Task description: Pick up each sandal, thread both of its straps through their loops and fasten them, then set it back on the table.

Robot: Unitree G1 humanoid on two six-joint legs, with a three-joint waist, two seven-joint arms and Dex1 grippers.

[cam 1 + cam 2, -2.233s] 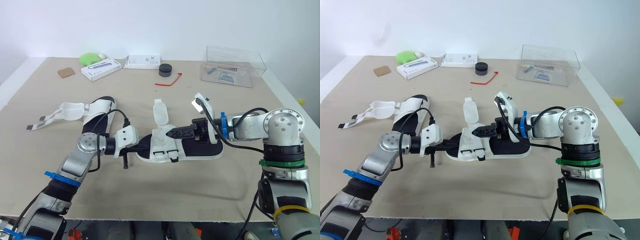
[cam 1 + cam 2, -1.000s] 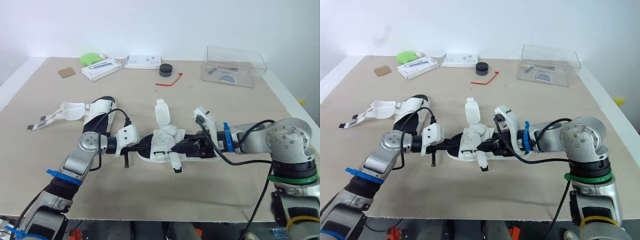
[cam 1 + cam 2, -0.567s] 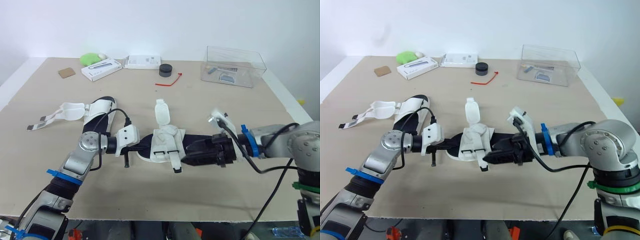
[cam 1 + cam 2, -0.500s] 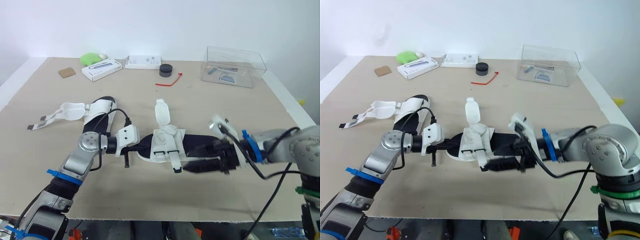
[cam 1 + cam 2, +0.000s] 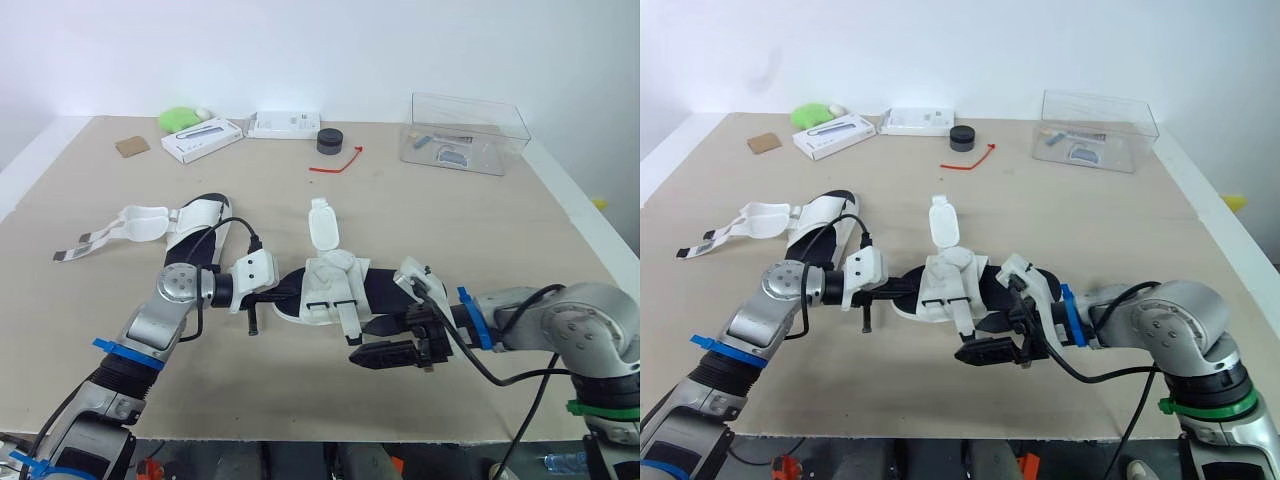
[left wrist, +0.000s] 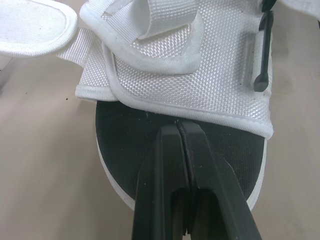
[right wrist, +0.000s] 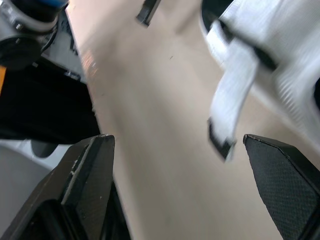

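The right gripper [image 5: 362, 342] hovers with its fingers spread wide, just beside the dangling strap [image 5: 346, 322] of the middle sandal [image 5: 325, 288], its forearm low over the table [image 5: 300, 400]. The left gripper [image 6: 178, 126], closed, presses on the sandal's black footbed. Neither strap looks fastened, and the second sandal [image 5: 195, 228] lies unstrapped on the robot's left.

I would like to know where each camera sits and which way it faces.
Left eye view: on the head, facing forward and down over the table; both arms show.
Right eye view: beside it, same scene.
Left wrist view: left wrist, along the shut left tool onto the white sandal.
Right wrist view: right wrist, past the open right tool toward the sandal's loose strap.
Both wrist views share that sandal.
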